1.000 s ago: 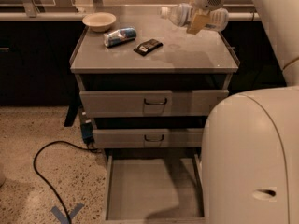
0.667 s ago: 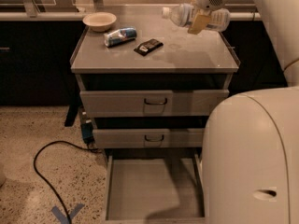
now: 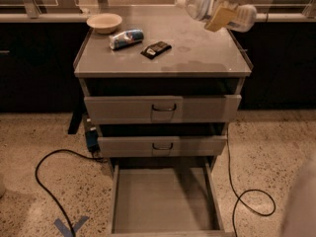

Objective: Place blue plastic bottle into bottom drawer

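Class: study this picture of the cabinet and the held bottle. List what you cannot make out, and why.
Camera view: gripper holding blue plastic bottle: arm cut off by top edge.
Bottom drawer: front cut off by bottom edge.
Dark packet: print too small.

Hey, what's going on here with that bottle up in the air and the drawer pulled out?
A robot's claw is gripping the blue plastic bottle, holding it tilted in the air over the back right of the cabinet top. The bottom drawer stands pulled open below, and the bottle is not yet in it. A bowl, a blue can and a dark packet lie on top.
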`<state>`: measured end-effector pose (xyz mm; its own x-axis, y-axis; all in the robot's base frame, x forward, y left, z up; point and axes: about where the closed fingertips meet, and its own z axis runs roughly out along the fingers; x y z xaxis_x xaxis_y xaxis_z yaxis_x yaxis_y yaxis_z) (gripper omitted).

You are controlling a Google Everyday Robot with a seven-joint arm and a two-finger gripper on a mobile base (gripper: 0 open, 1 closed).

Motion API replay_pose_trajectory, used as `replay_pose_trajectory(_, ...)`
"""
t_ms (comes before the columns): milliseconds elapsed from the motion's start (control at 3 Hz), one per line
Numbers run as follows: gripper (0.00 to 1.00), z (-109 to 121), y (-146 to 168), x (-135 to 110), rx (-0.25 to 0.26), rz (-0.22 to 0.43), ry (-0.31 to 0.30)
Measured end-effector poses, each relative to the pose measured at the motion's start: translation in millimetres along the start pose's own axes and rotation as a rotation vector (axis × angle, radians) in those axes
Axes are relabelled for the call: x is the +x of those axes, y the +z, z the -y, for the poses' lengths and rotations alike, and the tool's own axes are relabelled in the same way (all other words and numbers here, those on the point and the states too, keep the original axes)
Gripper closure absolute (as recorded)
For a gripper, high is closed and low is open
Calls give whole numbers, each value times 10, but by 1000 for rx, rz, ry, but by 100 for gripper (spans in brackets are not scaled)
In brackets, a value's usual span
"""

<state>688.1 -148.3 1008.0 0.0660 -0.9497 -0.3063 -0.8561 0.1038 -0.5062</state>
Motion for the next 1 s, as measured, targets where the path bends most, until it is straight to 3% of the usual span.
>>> replay_pose_trajectory(333,100,-293,-530,-220,86,128,15)
replay_pose_trajectory(667,100,-874,-287,-348,32,262,-1)
replay_pose_trajectory(1000,100,-1624,491,-353,-159,336,-21)
